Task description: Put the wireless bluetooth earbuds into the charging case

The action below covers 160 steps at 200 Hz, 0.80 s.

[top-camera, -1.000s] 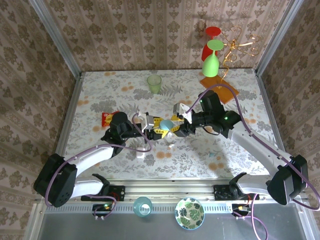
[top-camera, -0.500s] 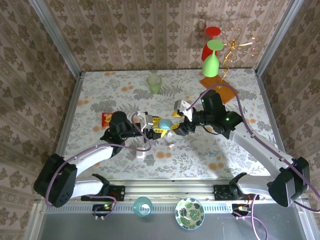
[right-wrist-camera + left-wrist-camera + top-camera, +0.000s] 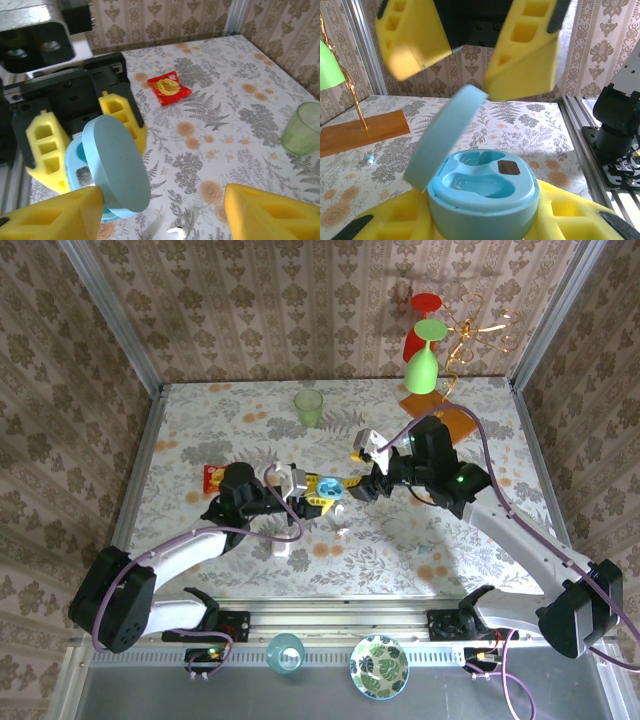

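Observation:
My left gripper point(image 3: 318, 491) point(image 3: 480, 222) is shut on a light blue charging case point(image 3: 485, 192) point(image 3: 331, 486), its yellow foam fingers pressing the base from both sides. The hinged lid point(image 3: 445, 135) point(image 3: 117, 165) stands open, tilted back, and both wells inside are empty. Just above the lid my right gripper point(image 3: 470, 55) point(image 3: 162, 215) point(image 3: 364, 486) hangs open, its fingers wide apart and holding nothing. Two white earbuds lie on the table below the case. A tiny pale piece point(image 3: 369, 159) lies further off near the wooden base; I cannot tell what it is.
A small white rounded piece point(image 3: 281, 545) lies by the left forearm. A red snack packet point(image 3: 213, 476) point(image 3: 169, 87) sits at the left and a green cup point(image 3: 308, 407) point(image 3: 301, 129) at the back. An orange wooden base point(image 3: 440, 412) carries a stand with goblets.
The right gripper has opened wider and drawn back up, away from the case. The lid has swung open. The left arm has held still.

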Each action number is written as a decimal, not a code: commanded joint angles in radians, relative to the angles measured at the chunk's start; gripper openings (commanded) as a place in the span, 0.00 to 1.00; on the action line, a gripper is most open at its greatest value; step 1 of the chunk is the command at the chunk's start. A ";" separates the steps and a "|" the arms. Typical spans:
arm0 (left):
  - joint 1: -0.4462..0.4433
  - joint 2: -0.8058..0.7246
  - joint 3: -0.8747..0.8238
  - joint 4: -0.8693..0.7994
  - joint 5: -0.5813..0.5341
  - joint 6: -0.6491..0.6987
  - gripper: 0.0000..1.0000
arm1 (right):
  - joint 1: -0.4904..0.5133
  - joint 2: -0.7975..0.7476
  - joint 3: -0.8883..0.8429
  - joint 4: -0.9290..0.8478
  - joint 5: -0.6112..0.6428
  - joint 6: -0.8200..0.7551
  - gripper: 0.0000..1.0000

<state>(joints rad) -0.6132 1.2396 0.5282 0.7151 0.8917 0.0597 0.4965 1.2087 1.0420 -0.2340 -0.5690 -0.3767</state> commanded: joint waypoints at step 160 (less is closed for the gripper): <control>-0.011 0.009 -0.038 0.160 0.013 -0.037 0.27 | -0.076 -0.395 -0.302 0.138 0.504 0.455 0.97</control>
<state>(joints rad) -0.6167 1.2594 0.5095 0.8143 0.9134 0.0498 0.4526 0.8886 0.7959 -0.1043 -0.2794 -0.1307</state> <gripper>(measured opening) 0.361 0.908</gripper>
